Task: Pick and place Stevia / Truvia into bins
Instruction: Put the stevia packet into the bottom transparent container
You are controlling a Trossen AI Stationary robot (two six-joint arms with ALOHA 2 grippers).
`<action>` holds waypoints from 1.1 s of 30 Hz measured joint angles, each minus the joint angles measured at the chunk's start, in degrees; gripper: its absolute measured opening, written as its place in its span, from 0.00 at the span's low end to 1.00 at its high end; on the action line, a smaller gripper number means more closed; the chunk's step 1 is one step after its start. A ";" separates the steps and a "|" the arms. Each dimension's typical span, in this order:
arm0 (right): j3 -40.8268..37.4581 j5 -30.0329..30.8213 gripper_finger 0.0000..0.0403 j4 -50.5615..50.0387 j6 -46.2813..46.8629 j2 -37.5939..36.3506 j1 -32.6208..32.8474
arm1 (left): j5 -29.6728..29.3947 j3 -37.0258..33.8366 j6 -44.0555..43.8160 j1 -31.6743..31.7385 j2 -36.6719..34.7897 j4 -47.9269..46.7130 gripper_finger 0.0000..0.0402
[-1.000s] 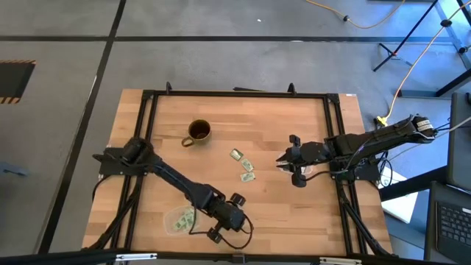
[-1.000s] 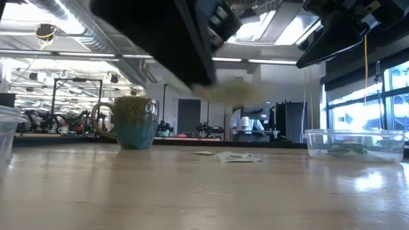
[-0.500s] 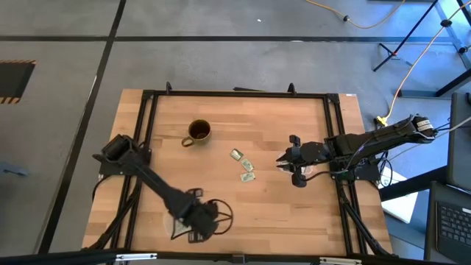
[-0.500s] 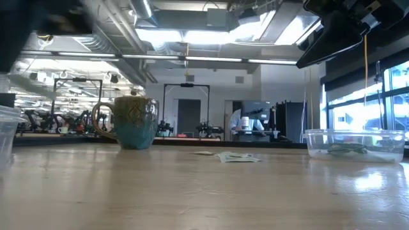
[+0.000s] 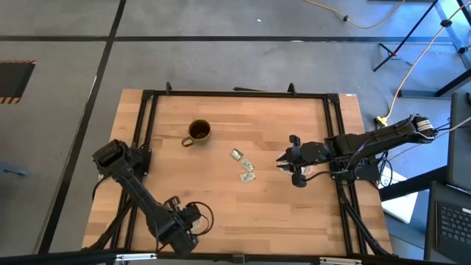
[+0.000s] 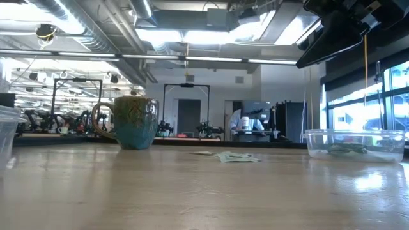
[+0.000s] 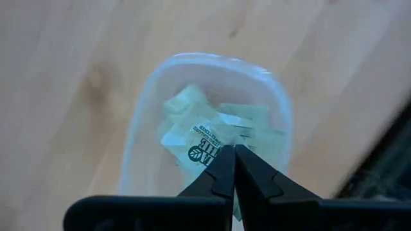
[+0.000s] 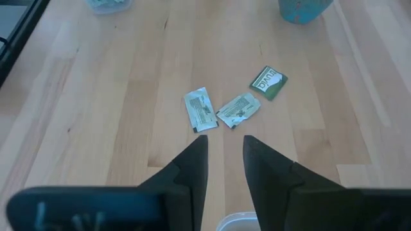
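Hovering over the near-left bin, the left pincer has its two dark fingers pressed together with a sachet held between them; several green-and-white Stevia / Truvia sachets lie piled inside that clear bin beneath it. In the high view this left pincer sits at the table's near-left edge and hides the bin under it. The right pincer hangs above the right side of the table, its fingers slightly parted and empty, looking down on three loose sachets lying near the middle of the table. These same three sachets lie close together, well apart from either bin, with a mug beyond them. The second bin stands on the right side, and the low view shows some dark green content in it, too dim to count. Judging by this, most sachets are already binned, and three are left to pick up. The right pincer looks best placed to fetch them.
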 joint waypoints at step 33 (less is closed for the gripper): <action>0.00 0.02 0.25 3.43 -4.33 0.00 0.00 | -2.54 -9.55 1.72 -0.14 -7.22 6.34 0.24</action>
